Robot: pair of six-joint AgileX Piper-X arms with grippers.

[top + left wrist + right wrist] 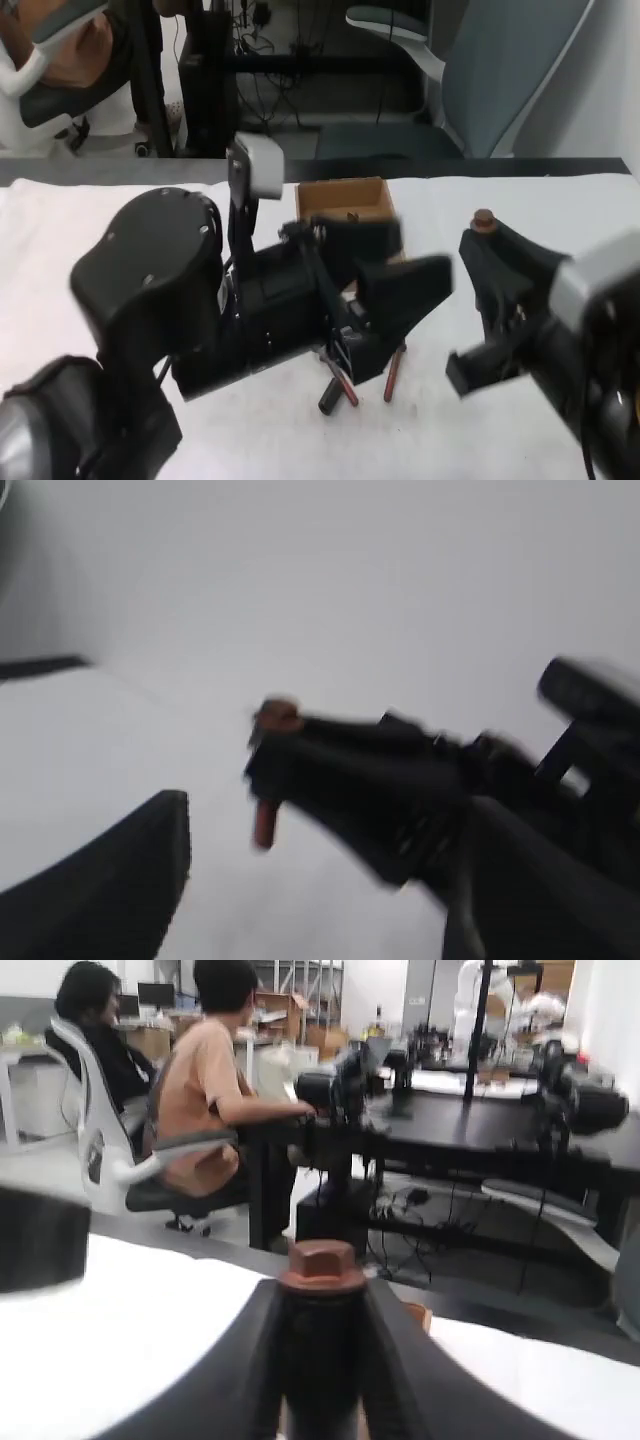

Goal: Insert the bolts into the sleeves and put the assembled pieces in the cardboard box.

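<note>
White bench, left gripper hanging over the middle with its fingers spread and nothing in them. Right gripper is clamped on a bolt, brown hex head poking up above the fingers. Cardboard box sits just behind the left gripper, and loose bolts lie on the bench under it.

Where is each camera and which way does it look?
High view: behind both arms, looking forward and down over the bench; both arms show.
Left wrist view: on the left arm, facing the right gripper; own finger shows.
Right wrist view: on the right arm, facing the desks past own fingers.
Shared: all three show the right gripper's bolt.
</note>
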